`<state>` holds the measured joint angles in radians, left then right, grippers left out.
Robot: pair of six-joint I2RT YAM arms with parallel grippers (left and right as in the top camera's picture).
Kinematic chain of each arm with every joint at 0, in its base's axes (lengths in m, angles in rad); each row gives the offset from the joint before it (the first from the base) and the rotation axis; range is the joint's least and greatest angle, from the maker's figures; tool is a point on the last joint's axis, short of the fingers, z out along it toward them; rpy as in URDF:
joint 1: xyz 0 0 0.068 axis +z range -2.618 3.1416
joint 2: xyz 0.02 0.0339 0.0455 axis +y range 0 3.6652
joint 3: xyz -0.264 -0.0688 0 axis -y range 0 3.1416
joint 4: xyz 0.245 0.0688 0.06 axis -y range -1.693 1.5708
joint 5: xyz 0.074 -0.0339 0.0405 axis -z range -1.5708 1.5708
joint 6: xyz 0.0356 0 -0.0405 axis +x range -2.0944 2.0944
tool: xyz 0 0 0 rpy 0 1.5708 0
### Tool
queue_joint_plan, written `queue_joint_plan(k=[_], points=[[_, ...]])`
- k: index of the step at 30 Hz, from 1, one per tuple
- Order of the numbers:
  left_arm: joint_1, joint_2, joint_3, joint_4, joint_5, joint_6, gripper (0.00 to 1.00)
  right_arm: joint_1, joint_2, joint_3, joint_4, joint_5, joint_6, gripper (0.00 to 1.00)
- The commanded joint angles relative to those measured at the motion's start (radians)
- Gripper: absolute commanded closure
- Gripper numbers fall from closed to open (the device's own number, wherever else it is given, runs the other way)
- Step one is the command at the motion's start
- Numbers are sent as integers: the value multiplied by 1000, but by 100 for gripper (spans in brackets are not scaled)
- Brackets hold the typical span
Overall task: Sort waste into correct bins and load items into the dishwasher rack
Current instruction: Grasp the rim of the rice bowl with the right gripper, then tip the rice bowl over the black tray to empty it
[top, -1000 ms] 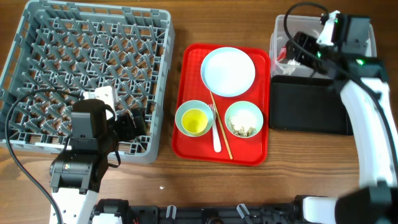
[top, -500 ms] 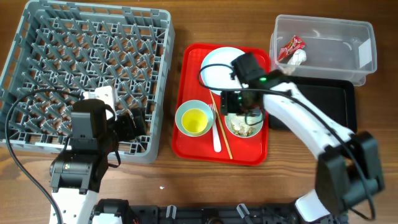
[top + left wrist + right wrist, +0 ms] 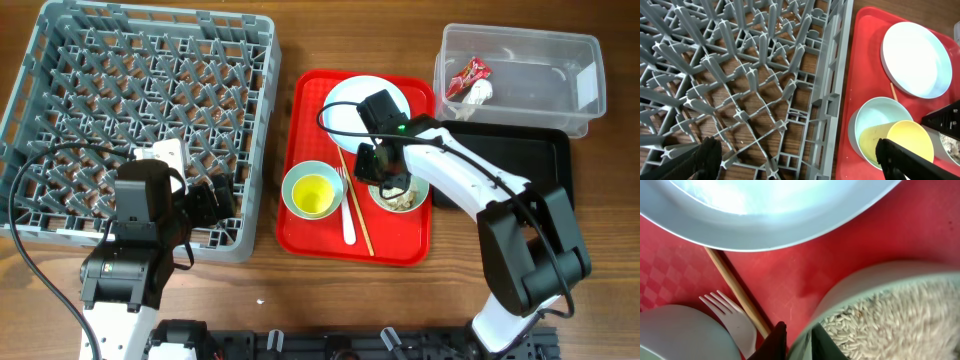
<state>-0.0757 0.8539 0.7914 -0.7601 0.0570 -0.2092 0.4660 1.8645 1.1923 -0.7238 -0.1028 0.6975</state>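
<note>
My right gripper point(image 3: 385, 172) is down at the left rim of the pale green bowl point(image 3: 406, 201) of whitish food scraps point(image 3: 900, 315) on the red serving tray point(image 3: 310, 100). Its jaws point(image 3: 797, 330) stand close together, one finger outside the rim and one inside, pinching it. Beside it lie the chopstick point(image 3: 735, 292) and white fork point(image 3: 732, 322), with the plate point(image 3: 345, 118) behind. The yellow cup point(image 3: 314, 193) sits in the second bowl point(image 3: 292, 180). My left gripper point(image 3: 800, 160) hangs open over the near right corner of the grey dishwasher rack point(image 3: 262, 120), holding nothing.
The clear tub point(image 3: 540, 60) at the back right holds the red wrapper point(image 3: 468, 75) and the tissue wad point(image 3: 482, 92). The black tray point(image 3: 530, 165) lies just in front of it, right of the red tray. A cable loops over the rack's near left.
My right arm swung from the clear tub across to the red tray and came down on the scraps bowl, and its jaws closed on the rim. The left arm stayed still.
</note>
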Motion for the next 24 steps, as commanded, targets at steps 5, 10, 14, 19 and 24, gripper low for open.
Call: queue_joint_plan(k=[5, 10, 14, 19, 24], points=[[6, -1, 20, 0, -2, -9, 0, 2, 17, -3, -18, 25, 13, 96], [6, -1, 20, 0, -2, -9, 0, 2, 17, 0, -45, 25, 3, 96], [6, -1, 19, 0, -2, -9, 0, 2, -33, 55, -121, 15, -120, 96], [6, -1, 19, 0, -2, -9, 0, -9, -244, 117, -133, -27, -259, 96], [6, -1, 20, 0, -2, -9, 0, -164, -346, 116, -155, -120, -368, 96]])
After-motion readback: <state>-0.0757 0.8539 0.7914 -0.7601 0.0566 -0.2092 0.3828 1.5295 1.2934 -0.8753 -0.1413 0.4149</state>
